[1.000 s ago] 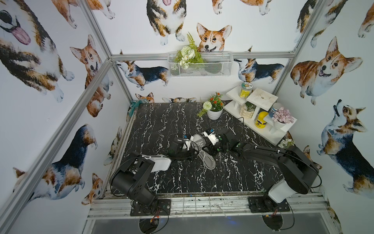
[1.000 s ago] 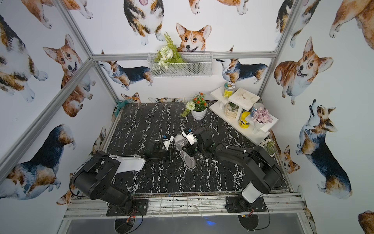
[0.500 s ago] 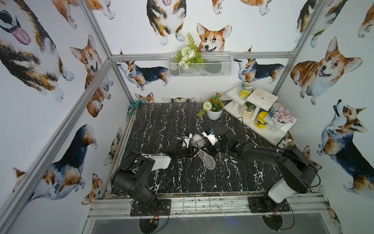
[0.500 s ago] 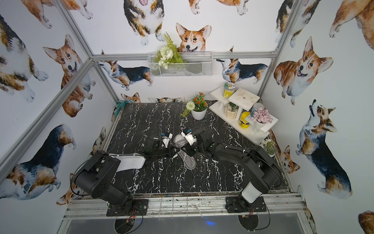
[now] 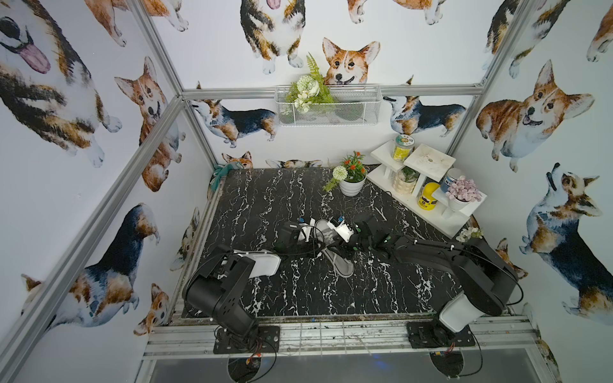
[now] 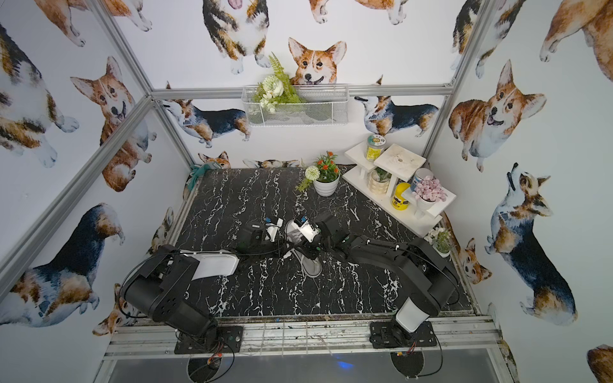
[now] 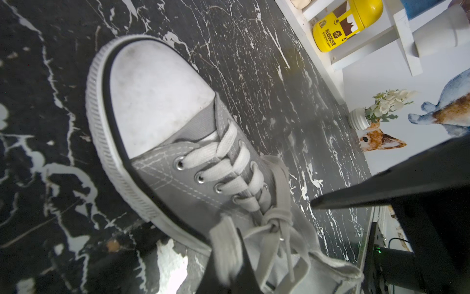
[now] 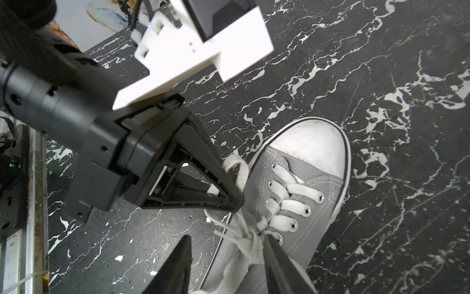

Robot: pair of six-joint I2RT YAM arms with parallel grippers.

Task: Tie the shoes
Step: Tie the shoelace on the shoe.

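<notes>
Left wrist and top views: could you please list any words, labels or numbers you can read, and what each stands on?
Yellow can: a line of what look like Chinese characters, too blurred to read.
Jar: print too small to read.
Blue can: label too small to read.
Sneaker: no text visible.

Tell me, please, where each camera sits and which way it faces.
Top views: high above the arms' bases, looking down on the table; left arm and right arm meet at the shoe.
Left wrist: on the left arm, facing the shoe's toe; left fingers show, shut on a lace.
Right wrist: on the right arm, facing the knot; right fingers show, open.
Shared: both wrist views show the toe.
</notes>
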